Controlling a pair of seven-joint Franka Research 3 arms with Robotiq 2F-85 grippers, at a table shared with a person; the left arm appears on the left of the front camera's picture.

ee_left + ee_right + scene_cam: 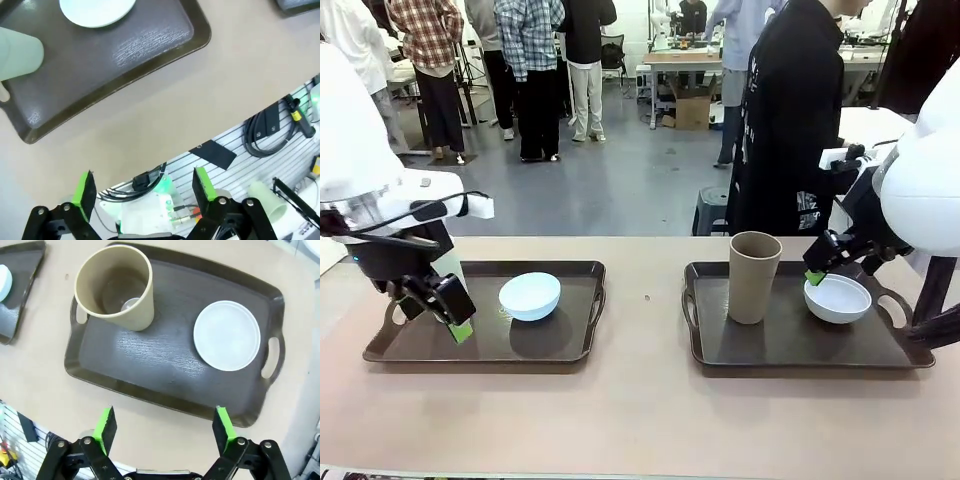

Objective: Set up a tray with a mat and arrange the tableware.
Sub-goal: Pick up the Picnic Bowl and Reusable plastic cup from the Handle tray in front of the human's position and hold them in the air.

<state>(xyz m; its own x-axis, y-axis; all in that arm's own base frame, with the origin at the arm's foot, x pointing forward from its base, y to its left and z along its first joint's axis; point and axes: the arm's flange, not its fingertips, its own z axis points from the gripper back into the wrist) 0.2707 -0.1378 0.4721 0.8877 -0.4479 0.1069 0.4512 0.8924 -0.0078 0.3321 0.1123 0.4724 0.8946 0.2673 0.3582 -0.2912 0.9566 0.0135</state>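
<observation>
Two dark brown trays lie on the table. The left tray (pixel 580 352) (pixel 125 45) holds a light blue bowl (pixel 530 296) (pixel 97 10) and a pale green tumbler (pixel 17 52), which the arm hides in the front view. My left gripper (pixel 460 330) (pixel 145 187) hangs open high above the bare table in front of that tray, holding nothing. On the right tray (pixel 720 355) (pixel 150 350) stand a tan tumbler (pixel 753 277) (pixel 115 287) and a white bowl (pixel 837 298) (pixel 227 335). My right gripper (pixel 815 277) (pixel 164 425) is open and empty high up by that tray's near side. The mat is out of view.
A person in black (pixel 790 120) stands at the table's far side, behind the right tray. Bare tabletop (pixel 645 330) separates the trays. A slatted panel with cables (pixel 265 130) runs below the table's near edge.
</observation>
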